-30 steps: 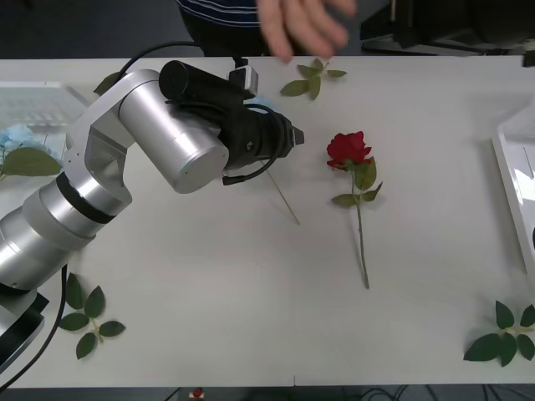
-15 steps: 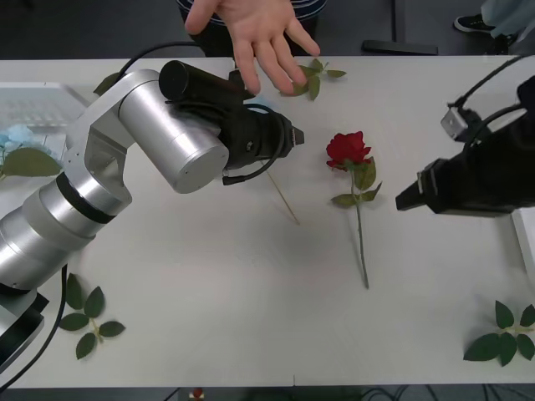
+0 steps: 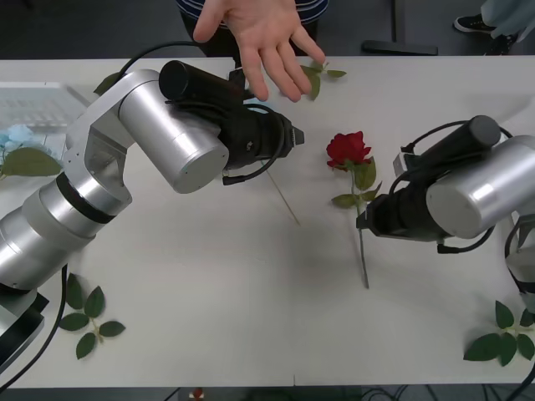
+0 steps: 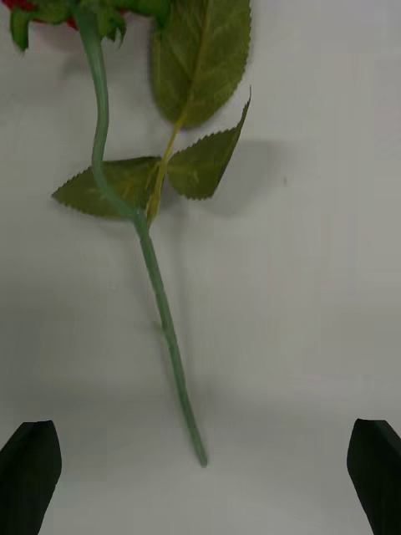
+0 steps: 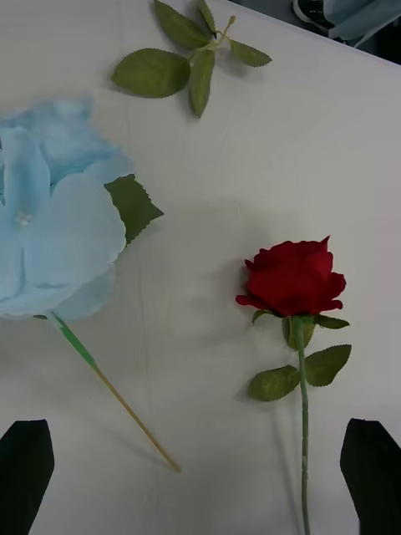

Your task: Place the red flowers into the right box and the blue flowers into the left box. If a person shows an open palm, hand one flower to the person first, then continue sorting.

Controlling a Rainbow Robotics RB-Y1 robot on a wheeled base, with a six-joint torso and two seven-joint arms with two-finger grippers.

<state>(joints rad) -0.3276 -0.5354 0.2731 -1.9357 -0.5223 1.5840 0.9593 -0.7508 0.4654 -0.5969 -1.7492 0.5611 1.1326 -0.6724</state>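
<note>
1. The person's open palm [image 3: 266, 38] is held out over the table's far edge [image 3: 418, 60], so a hand-over comes before more sorting.
2. The right gripper [image 3: 364, 222] hovers over the rose [image 3: 349, 150] stem near its leaves; in its wrist view the fingers stand wide apart at both corners, empty, the stem [image 4: 159, 292] running between them.
3. The left gripper [image 3: 292, 136] is over the blue flower [image 5: 50, 234], also spread open and holding nothing; the bloom lies on the table with its stem trailing toward the rose.
4. The left box [image 3: 38, 104] sits at the far left with 1 blue flower [image 3: 17, 138] in it.
5. Risks, as I judge them: the thin stem could roll from between the fingers or pinch off-centre and let the bloom swing; closing on a leaf would give a weak hold.
6. Both arms crowd the table's middle, and the palm is just beyond the left gripper, so a careless lift could brush the hand or the other arm.
7. Open room lies on the near side of the table, between the leaf sprigs [image 3: 84, 322] at its near corners.
</note>
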